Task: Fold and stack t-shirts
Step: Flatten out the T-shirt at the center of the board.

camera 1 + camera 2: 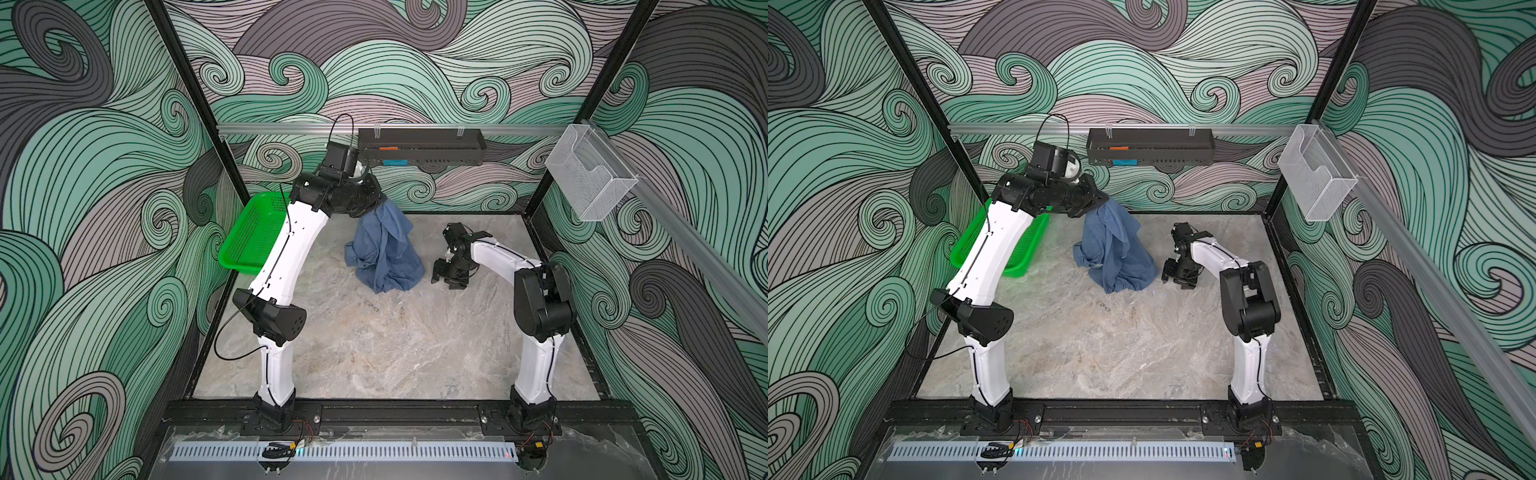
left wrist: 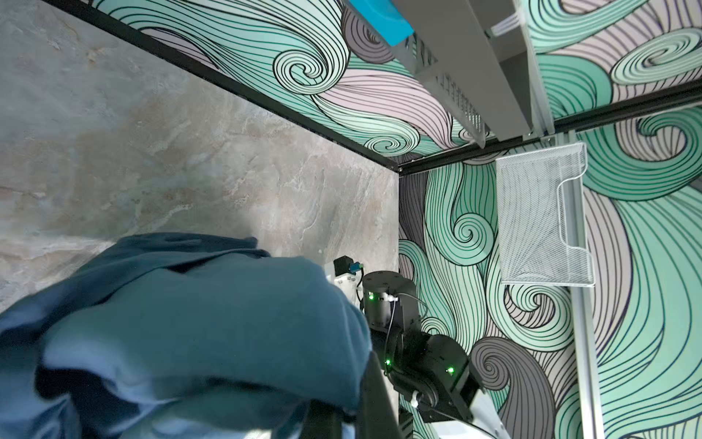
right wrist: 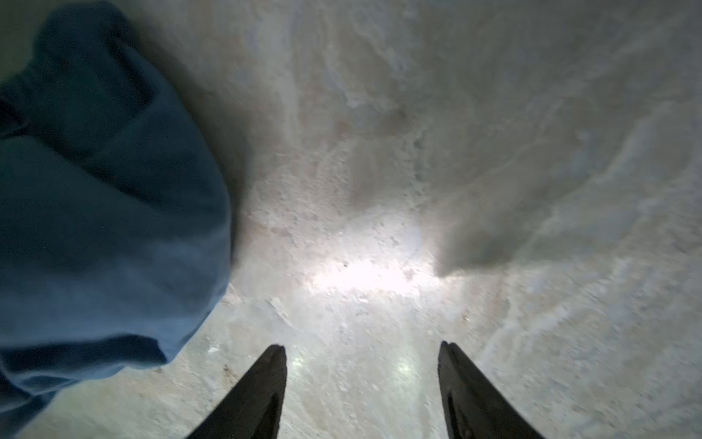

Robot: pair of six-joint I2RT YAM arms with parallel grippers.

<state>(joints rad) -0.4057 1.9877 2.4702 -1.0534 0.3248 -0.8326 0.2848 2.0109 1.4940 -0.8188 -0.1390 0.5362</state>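
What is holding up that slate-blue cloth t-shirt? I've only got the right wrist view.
Observer: The left gripper is shut on the slate-blue cloth t-shirt and holds its top raised. The lower part lies bunched on the marble-patterned table.
Operator: Where's the basket?
Observer: The green perforated plastic basket sits tilted at the table's left side, partly hidden behind the left arm in both top views.

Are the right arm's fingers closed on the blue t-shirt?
No, in the right wrist view the right fingers stand apart over the bare table, and the t-shirt is beside them, not between them.
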